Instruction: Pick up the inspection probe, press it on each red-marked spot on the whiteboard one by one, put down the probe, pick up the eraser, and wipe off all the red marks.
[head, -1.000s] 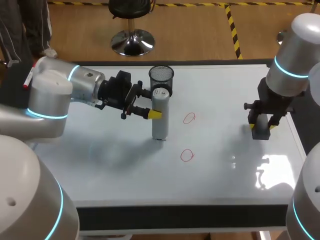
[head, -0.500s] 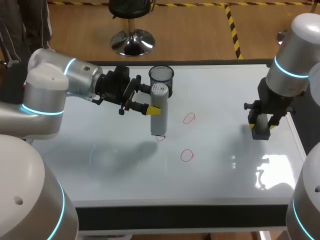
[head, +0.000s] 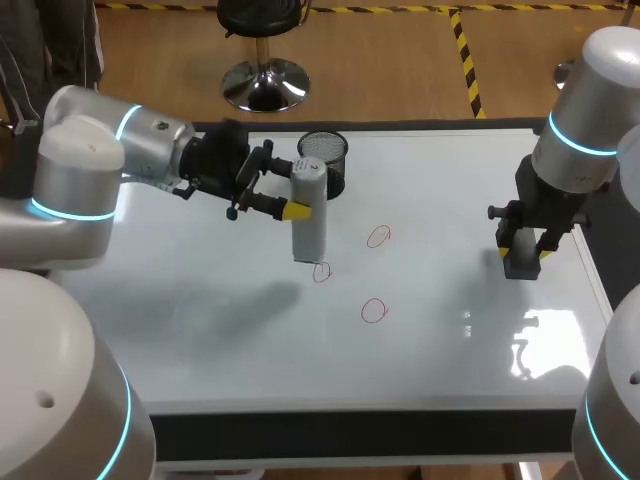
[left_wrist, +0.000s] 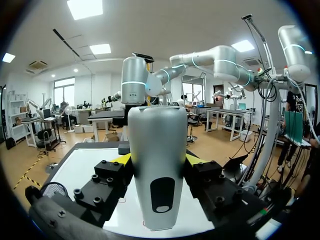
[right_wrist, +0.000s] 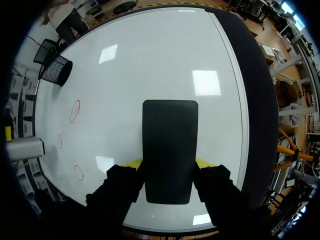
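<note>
The left pincer (head: 297, 211) grips the probe (head: 309, 238), probably rigid and slippery, above its middle; the right pincer (right_wrist: 169, 162) clamps the eraser (right_wrist: 169, 145).

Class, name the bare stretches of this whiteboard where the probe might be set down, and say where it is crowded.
Bare: the whiteboard near-left, along its front edge, and the band between the red marks and the eraser in the right gripper. Crowded: around the mesh cup and the inspection probe in the left gripper.
</note>
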